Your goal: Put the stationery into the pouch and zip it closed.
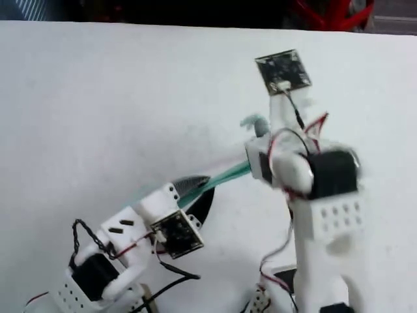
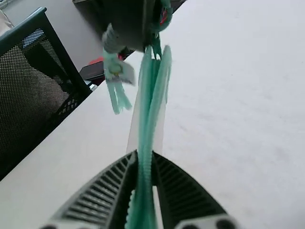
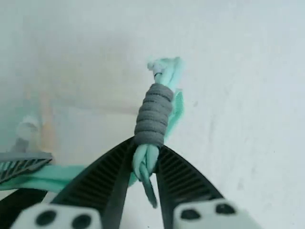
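Left fingers clamp the pouch edge; right fingers pinch its zip pull; overhead, pouch spans both.

The pouch was a mint-green thing, seen edge-on and pulled taut between the left gripper and the right gripper. Its zipper pull, a grey ribbed sleeve on mint cord, was pinched in the right one.

White table spans the whole scene. Beyond its far edge stand a red frame at the right and a blue-and-white striped surface at the left. A black mesh chair stands just beside the table's edge.
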Robot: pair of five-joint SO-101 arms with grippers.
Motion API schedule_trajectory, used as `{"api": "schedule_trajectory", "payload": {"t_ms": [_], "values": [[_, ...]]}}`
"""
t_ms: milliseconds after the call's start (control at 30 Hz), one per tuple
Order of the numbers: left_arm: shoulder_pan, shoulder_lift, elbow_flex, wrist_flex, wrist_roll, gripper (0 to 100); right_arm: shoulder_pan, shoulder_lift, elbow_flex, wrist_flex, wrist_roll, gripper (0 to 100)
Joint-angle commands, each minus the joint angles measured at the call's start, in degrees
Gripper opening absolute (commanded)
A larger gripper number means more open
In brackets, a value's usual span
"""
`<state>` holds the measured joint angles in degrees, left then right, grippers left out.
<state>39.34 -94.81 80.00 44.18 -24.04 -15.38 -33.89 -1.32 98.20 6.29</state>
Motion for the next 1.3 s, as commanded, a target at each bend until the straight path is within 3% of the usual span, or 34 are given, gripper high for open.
{"api": "schedule_trajectory", "payload": {"t_ms": [0,67,133,300,667,1033,1267], "values": [[0.84,-0.40,-0.88,-2.02,2.90,15,-5.49,-2.51,-6.15,-0.92,-0.70,1.9],[0.92,-0.40,-3.34,-1.41,10.29,23,-8.84,-1.19,-8.88,-1.10,-1.85,1.9],[0.57,-0.31,-8.00,0.88,15.74,25,-10.42,0.75,-12.40,-0.84,-4.31,1.9],[1.01,-0.04,-17.14,2.55,14.51,23,-12.70,4.35,-21.71,0.22,-6.77,1.9],[5.05,-0.04,-17.58,-0.79,14.24,20,-21.23,3.30,-22.86,0.31,-9.49,1.9],[-0.84,-0.04,-12.22,-6.07,14.51,20,-26.59,-9.63,-14.59,0.31,-6.15,1.9],[-0.66,-0.04,-11.96,-5.54,14.33,20,-26.68,-12.35,-10.73,0.04,-5.98,1.9]]}}
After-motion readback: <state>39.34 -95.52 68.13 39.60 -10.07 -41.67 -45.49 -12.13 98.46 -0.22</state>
